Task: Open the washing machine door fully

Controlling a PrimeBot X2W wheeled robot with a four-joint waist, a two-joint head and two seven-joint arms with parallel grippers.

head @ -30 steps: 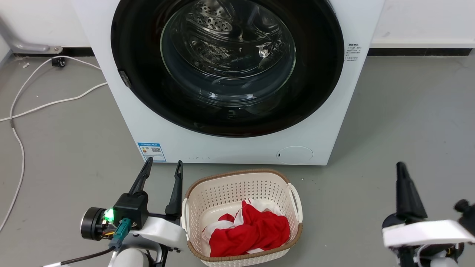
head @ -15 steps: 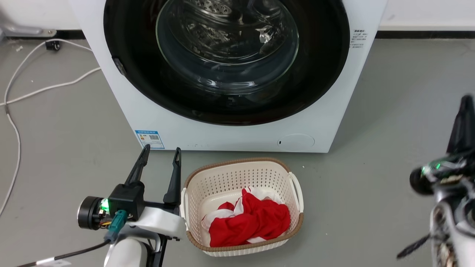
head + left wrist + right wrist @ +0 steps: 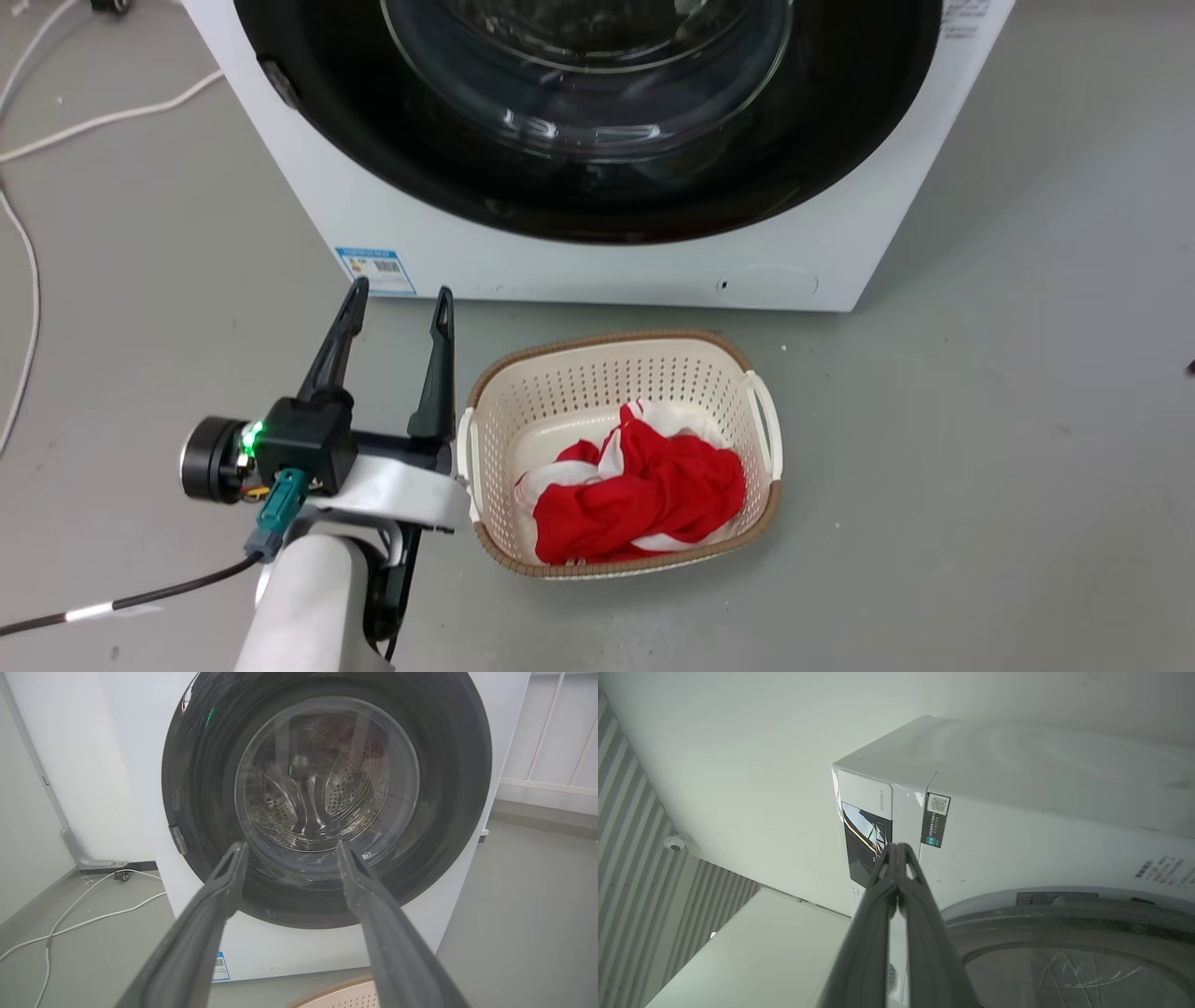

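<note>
The white washing machine (image 3: 597, 271) stands ahead on the grey floor. Its washing machine door (image 3: 597, 201), a glossy black rim around clear glass, stands slightly ajar from the front. My left gripper (image 3: 397, 303) is open and holds nothing, low in front of the machine's lower left corner. In the left wrist view the door (image 3: 205, 788) faces the open left gripper (image 3: 290, 845) at a distance. My right gripper (image 3: 896, 851) is shut on nothing, raised toward the machine's upper corner (image 3: 1017, 835). The door's rim (image 3: 1064, 924) curves beside its fingers.
A cream basket (image 3: 607, 341) holding red and white cloth (image 3: 644, 495) sits on the floor just in front of the machine, right of my left gripper. White cables (image 3: 103, 117) lie at the far left. Open floor lies to the right.
The head camera has tilted down and moved closer, so the whole picture shifted. My right arm swung up and out of the head view. The left gripper stayed open.
</note>
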